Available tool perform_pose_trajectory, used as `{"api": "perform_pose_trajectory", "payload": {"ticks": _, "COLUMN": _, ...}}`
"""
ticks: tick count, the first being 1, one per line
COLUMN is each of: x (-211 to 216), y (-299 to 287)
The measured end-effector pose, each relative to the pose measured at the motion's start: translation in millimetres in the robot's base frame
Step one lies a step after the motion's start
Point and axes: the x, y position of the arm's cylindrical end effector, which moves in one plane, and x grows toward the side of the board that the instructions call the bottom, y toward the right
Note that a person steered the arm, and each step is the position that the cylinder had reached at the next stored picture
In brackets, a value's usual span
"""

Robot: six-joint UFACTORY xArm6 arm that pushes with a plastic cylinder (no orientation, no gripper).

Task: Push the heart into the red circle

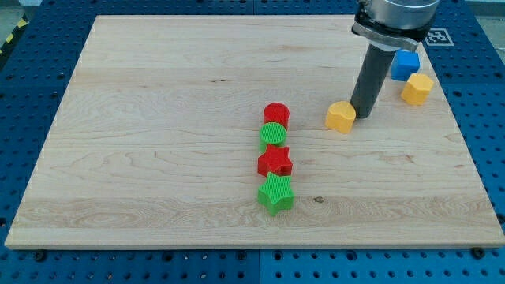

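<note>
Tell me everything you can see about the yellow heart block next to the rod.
The yellow heart is a small, chunky block with a matte, solid look, lying flat on the wooden board, right of centre. My tip stands at its right edge, seemingly touching it. No other block touches it: the red circle sits apart to the view's left, heading a column of four blocks. The heart's notch is hard to make out.

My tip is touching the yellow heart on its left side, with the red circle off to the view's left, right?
Not quite. In the camera view my tip sits at the right side of the yellow heart, not its left. The red circle is indeed off to the view's left.
</note>
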Motion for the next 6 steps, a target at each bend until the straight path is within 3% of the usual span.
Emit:
{"api": "perform_pose_trajectory", "payload": {"ticks": 2, "x": 2.1, "y": -23.1}}
{"api": "perform_pose_trajectory", "payload": {"ticks": 3, "x": 40.7, "y": 29.8}}
{"api": "perform_pose_trajectory", "payload": {"ticks": 6, "x": 27.6, "y": -24.0}}
